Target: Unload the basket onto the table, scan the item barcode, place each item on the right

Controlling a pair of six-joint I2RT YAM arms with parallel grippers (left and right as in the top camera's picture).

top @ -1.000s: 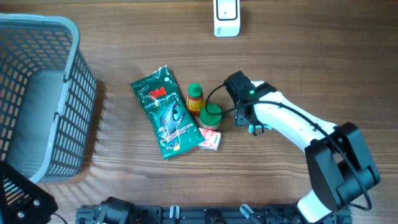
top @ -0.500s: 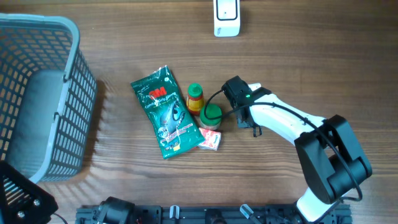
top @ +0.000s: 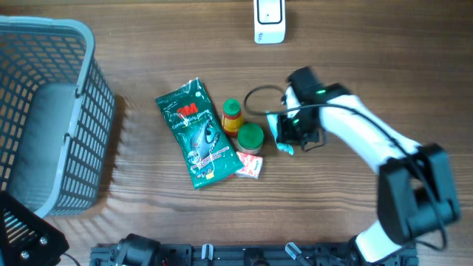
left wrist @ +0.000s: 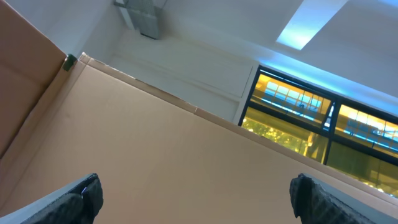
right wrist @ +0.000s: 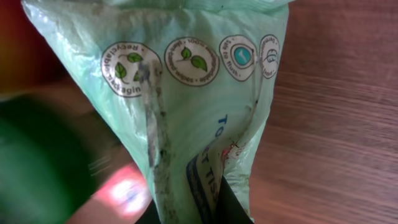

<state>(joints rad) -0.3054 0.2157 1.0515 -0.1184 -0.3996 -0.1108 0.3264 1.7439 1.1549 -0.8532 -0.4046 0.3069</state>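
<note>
Overhead, the right gripper pinched the pale green packet just beside the green-lidded jar, well apart from the scanner. I judged it needed a gentle lift, turning the barcode, not visible here, toward the scanner. The left gripper stood spread. The basket showed nothing inside.

From above, the right tool sits under its own wrist, and only a teal corner of the pale green packet shows. In the right wrist view the packet overruns the top and bottom edges, its lower print only partly readable; a green shape and reddish patch beside it are mere smears. The overhead frame crops the basket and white device; the left tool shows only two fingertips, in its own wrist view.
</note>
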